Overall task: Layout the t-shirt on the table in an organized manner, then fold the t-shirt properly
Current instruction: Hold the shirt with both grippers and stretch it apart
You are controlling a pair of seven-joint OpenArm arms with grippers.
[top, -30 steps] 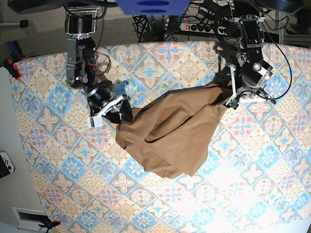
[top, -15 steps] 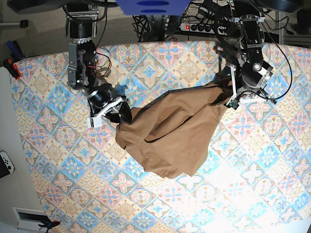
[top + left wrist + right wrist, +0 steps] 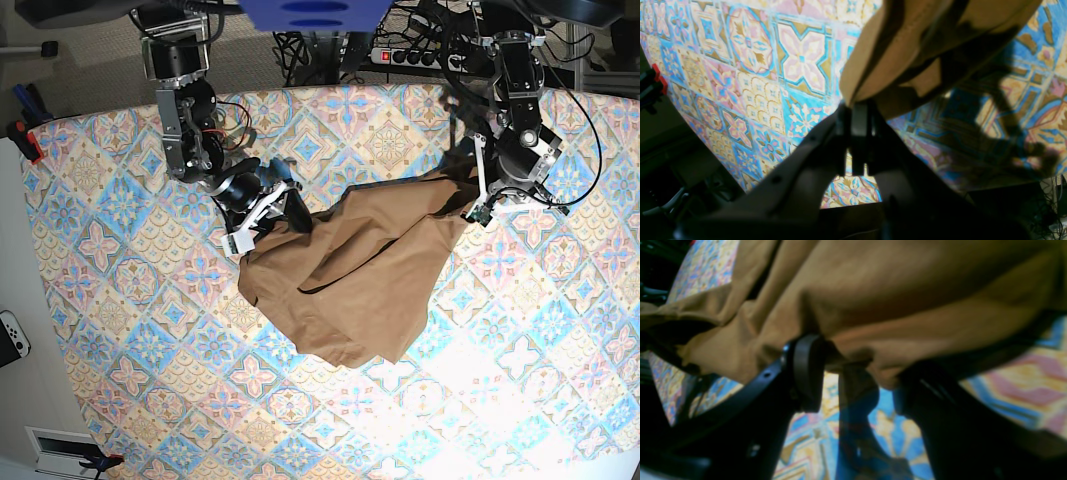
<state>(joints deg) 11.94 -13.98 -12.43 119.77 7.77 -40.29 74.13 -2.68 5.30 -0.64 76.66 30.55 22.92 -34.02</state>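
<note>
The tan-brown t-shirt [image 3: 350, 270] lies bunched on the patterned table [image 3: 150, 330], stretched up toward the back right. There my left gripper [image 3: 478, 198] is shut on a corner of it; the left wrist view shows the closed gripper [image 3: 855, 106] pinching the cloth's edge [image 3: 923, 40] above the table [image 3: 750, 66]. My right gripper [image 3: 275, 212] is at the shirt's upper-left edge. In the right wrist view the right gripper [image 3: 860, 373] stands open, jaws wide apart, with a fold of the shirt [image 3: 907, 290] drooping between the fingers [image 3: 806, 370].
A power strip [image 3: 400, 55] and cables lie behind the table's far edge. A red clamp [image 3: 30, 140] sits at the table's left edge, and a white controller [image 3: 12, 340] lies off the table further left. A blue object [image 3: 315, 12] hangs over the back.
My right arm has swung up and to the right along the shirt's upper-left edge. The left arm and the shirt have stayed put.
</note>
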